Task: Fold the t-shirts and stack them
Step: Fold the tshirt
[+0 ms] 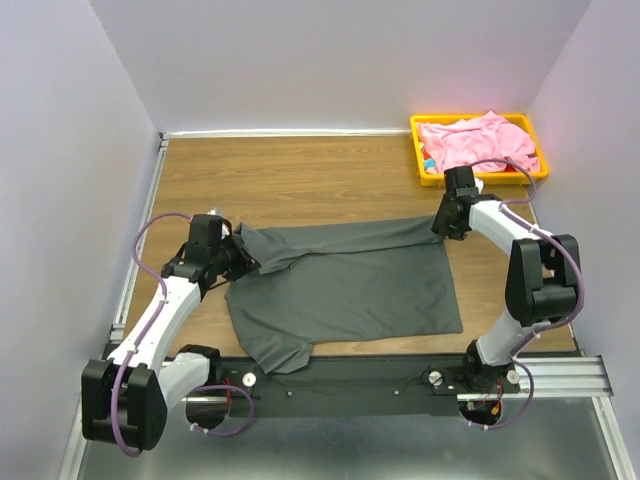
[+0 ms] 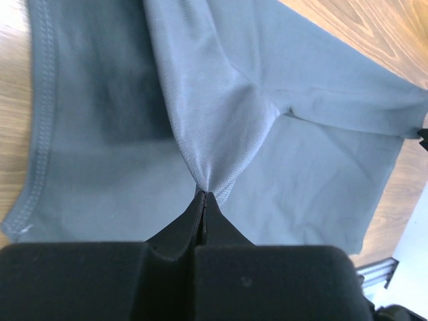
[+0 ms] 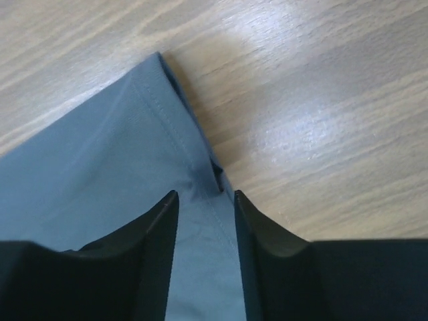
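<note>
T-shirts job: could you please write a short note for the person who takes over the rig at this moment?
Left gripper: shut on a pinch of the dark grey t-shirt, near its left edge.
Right gripper: open over the shirt's far right corner, cloth not pinched.
Pink t-shirt: crumpled in the yellow tray, far right.
Done: grey shirt lies spread on the table.
To do: fold both, then stack.

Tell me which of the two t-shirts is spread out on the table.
The dark charcoal grey cloth t-shirt, lying spread on the wooden table; the light pink cloth t-shirt sits crumpled in the yellow plastic tray.
</note>
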Controlling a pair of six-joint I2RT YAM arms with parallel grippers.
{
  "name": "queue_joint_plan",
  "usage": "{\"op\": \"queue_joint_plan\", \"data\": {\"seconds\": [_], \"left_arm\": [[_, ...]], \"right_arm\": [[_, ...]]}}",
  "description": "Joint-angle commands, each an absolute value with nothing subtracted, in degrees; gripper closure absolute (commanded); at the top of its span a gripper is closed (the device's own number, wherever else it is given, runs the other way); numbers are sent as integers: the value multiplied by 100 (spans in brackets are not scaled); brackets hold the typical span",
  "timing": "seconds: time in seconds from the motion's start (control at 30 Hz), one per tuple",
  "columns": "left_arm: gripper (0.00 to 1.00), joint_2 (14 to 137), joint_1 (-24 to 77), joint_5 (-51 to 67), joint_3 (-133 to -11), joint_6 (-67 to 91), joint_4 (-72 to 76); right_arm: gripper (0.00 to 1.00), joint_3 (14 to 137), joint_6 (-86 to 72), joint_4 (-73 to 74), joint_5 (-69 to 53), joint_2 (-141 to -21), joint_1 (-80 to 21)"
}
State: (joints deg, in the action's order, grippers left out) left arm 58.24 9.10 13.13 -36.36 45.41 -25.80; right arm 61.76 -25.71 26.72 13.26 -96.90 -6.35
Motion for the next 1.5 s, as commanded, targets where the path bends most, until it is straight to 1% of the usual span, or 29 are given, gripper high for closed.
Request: {"op": "queue_joint_plan", "data": {"seconds": [0.0,0.17,0.37,0.57,0.83,0.87,0.9,0.93,0.97,1.0,1.07,1.13,1.27,1.33,1.4,1.43,1.47], "left_arm": [[100,5704,1072,1573,-3779,4755,-2680],[100,5581,1221,1591,-3771,5035,-2690],[100,5546,1345,1564,-3481,5203,-2619],[100,5458,1397,1609,-3077,5440,-2365],[100,5370,1424,1793,-2496,5687,-1855],[97,5370,1424,1793,-2479,5687,-1846],[92,5361,1424,1793,-2461,5669,-1837],[76,5344,1424,1793,-2461,5660,-1837],[67,5300,1415,1758,-2496,5660,-1854],[48,5256,1424,1627,-2531,5669,-1924],[34,5072,1415,1407,-2627,5678,-2003],[23,5010,1398,926,-2891,5625,-2152],[23,5359,1021,177,-3400,5013,-2268],[26,5806,599,44,-3629,4582,-2093],[29,6185,379,-254,-3874,4362,-1943],[33,6588,247,-324,-3963,4246,-1803],[34,6801,203,-386,-4051,4149,-1758]], "right_arm": [[51,6310,-2593,2900,1012,-9212,-606],[48,6302,-2514,2892,546,-8851,-598],[44,6302,-2523,2813,106,-8763,-598],[44,6196,-2549,2532,-544,-8815,-685],[44,6187,-2645,2364,-694,-9017,-712],[44,6196,-2646,2364,-686,-9044,-712],[44,6222,-2646,2356,-633,-9079,-712],[44,6240,-2646,2355,-589,-9088,-712],[44,6258,-2646,2347,-528,-9105,-712],[44,6301,-2689,2347,-388,-9114,-721],[44,6354,-2689,2347,-256,-9141,-712],[44,6416,-2689,2347,-45,-9202,-703],[45,6617,-2690,2338,167,-9307,-642],[47,6697,-2681,2303,79,-9421,-589],[49,6776,-2698,2224,-61,-9483,-536],[50,6794,-2716,2171,-175,-9518,-527],[51,6803,-2725,2127,-237,-9553,-501]]}}
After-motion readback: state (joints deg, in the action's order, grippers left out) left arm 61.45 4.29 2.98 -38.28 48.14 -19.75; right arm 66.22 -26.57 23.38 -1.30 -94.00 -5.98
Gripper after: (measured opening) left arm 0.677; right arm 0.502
